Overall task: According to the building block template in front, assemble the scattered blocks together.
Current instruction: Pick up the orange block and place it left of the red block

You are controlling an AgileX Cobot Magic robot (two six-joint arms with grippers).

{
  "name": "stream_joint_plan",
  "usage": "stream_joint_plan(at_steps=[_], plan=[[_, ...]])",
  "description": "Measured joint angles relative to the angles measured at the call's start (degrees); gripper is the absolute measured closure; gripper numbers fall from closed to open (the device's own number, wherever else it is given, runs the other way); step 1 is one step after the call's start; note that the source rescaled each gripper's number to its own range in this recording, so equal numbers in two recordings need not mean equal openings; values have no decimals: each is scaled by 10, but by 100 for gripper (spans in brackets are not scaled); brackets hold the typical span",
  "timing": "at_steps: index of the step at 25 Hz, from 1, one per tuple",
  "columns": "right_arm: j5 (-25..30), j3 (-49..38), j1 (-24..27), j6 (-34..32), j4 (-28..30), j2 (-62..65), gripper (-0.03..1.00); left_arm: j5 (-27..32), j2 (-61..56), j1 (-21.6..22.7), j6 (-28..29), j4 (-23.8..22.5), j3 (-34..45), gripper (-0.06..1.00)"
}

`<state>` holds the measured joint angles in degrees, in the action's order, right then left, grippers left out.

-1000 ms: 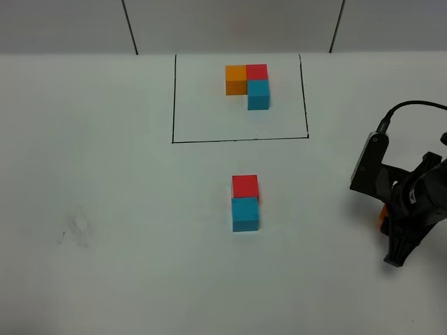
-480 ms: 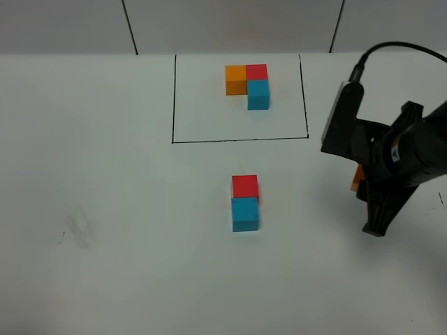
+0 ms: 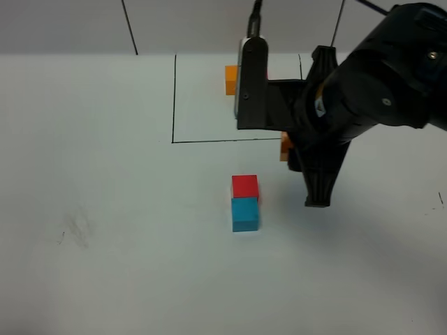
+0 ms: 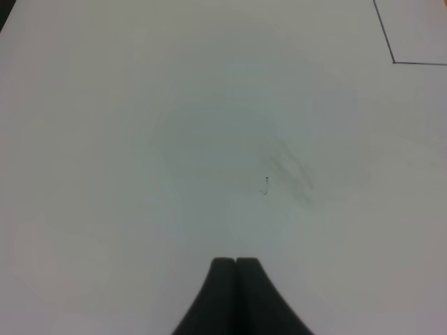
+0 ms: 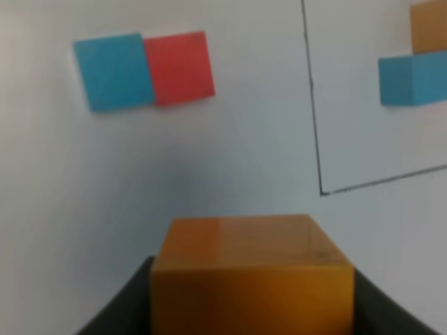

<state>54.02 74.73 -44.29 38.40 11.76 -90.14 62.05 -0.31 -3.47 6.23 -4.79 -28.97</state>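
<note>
Swinging in from the bench's (image 3: 105, 174) right edge, the right pincer (image 5: 253, 300) now hangs near the touching red cube (image 3: 245, 186) and blue cube (image 3: 245, 213), pinching the orange cube (image 5: 251, 269). Idle, the left pincer (image 4: 236, 264) is pressed together. Judging by the template (image 5: 412, 78), orange belongs left of red.

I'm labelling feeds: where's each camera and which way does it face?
Exterior high: mounted high, looking down at the table; right arm shows, partly hiding the template.
Left wrist: on left arm, faces the table; shut left gripper shows.
Right wrist: faces the table past the right gripper holding the orange block.
Exterior and right wrist share the red block and cyan block.
</note>
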Motion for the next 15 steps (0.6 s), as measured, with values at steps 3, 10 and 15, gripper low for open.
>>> stream_joint_plan(at_steps=[3, 10, 15], plan=[[4, 38, -25, 23, -18, -40, 54, 0, 0, 0, 0, 0, 0, 94], [4, 129, -66, 88, -88, -160, 54, 0, 0, 0, 0, 0, 0, 94], [-24, 154, -73, 134, -118, -223, 54, 0, 0, 0, 0, 0, 0, 94]])
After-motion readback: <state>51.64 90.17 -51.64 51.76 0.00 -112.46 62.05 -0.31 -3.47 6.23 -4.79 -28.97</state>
